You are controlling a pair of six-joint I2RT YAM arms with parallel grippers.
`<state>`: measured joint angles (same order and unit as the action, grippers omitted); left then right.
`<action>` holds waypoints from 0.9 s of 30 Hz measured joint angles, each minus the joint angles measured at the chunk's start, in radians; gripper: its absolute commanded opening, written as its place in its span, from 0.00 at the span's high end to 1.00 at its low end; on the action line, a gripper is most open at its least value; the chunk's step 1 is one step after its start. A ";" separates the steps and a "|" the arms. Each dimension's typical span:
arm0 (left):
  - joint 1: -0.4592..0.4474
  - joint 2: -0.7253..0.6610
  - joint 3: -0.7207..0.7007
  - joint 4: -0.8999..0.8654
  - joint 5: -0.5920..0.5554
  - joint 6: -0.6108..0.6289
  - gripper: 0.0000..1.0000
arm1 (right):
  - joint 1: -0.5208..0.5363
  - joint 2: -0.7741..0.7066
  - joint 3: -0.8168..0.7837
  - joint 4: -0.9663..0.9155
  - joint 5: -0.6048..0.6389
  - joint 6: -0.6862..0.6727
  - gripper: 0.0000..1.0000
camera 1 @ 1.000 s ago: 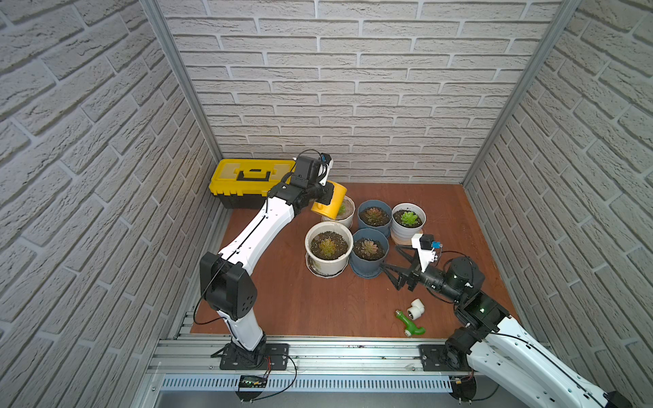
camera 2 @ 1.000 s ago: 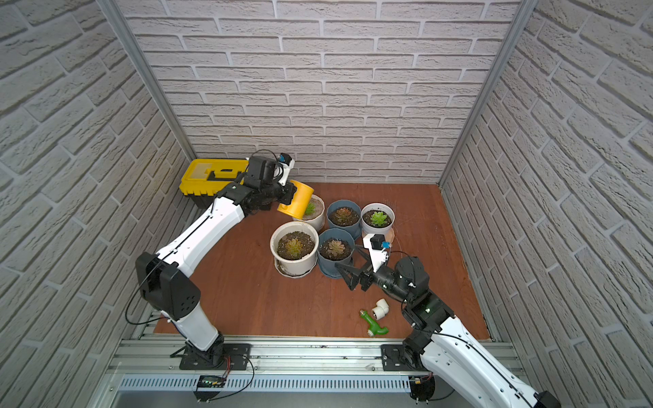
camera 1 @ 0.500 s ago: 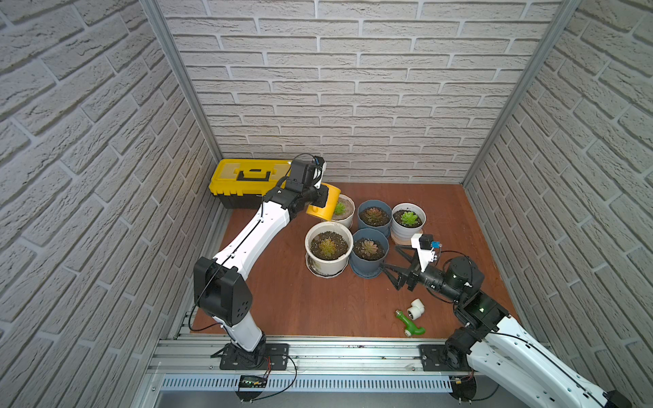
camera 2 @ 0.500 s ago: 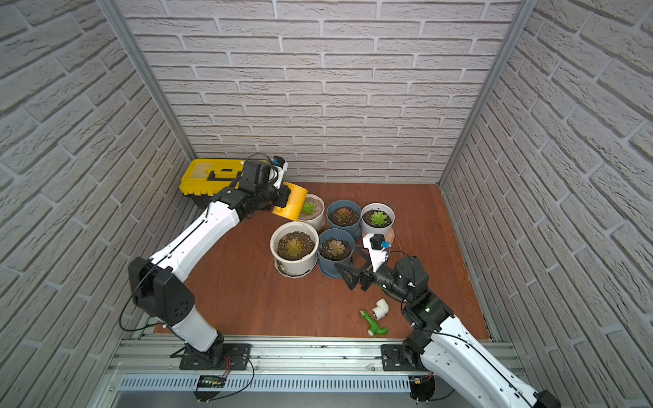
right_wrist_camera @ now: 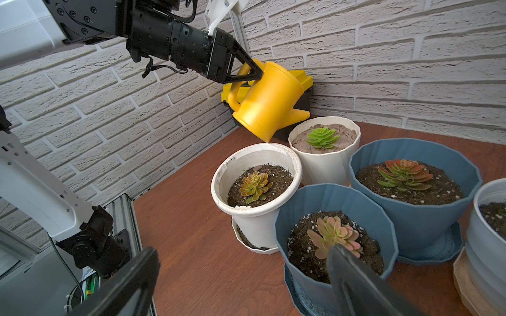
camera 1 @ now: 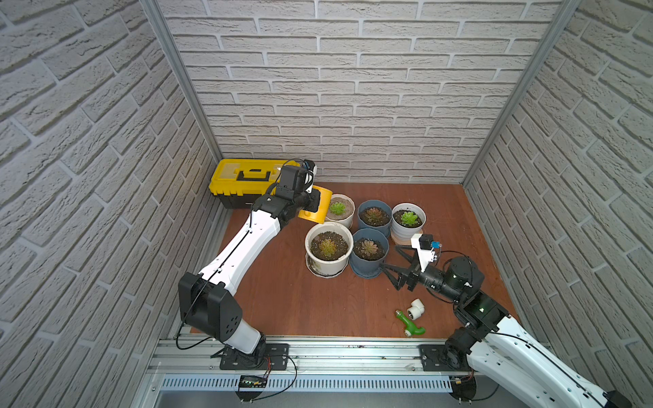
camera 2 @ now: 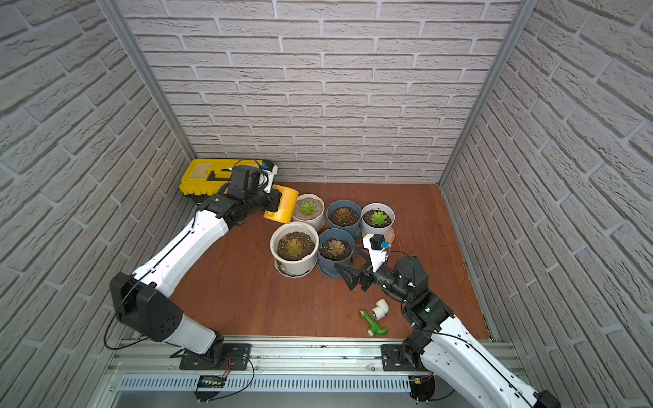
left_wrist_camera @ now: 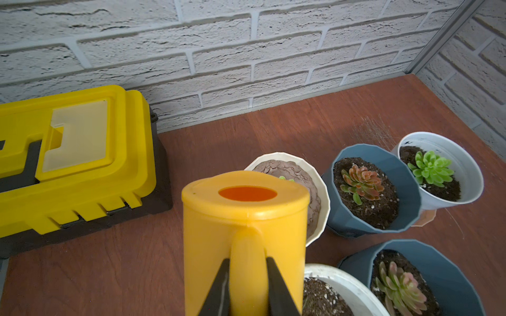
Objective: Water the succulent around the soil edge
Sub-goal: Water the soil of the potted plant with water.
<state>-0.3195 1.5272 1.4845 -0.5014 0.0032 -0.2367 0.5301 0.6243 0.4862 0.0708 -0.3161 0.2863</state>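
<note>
The succulent is a bright green rosette in the ribbed white pot. Around it lies the soil edge, a ring of grey-brown soil. My left gripper is shut on the handle of the yellow watering can. In the right wrist view the watering can hangs tilted, behind and above the wide pot, and its spout points over the rim of the ribbed white pot. My right gripper stands open and empty beside the near blue pot.
A yellow toolbox sits in the back left corner behind the can. Behind the near blue pot stand a second blue pot and a small white pot. A green fitting and a white fitting lie near the front. Brick walls close three sides.
The left arm has drawn the watering can back to the left, off the ribbed pot's middle and toward the toolbox. The right arm has not moved.
</note>
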 measured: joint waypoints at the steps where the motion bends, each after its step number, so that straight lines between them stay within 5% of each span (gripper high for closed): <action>1: 0.000 -0.006 -0.005 0.000 0.000 -0.002 1.00 | 0.000 0.000 0.000 0.000 0.000 0.002 0.01; 27: -0.011 -0.097 -0.043 -0.096 0.041 -0.012 1.00 | 0.000 0.000 0.000 0.000 -0.003 0.013 0.01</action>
<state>-0.3309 1.4300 1.4410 -0.5972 0.0444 -0.2485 0.5301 0.6239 0.4862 0.0708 -0.3195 0.2996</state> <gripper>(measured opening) 0.209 0.991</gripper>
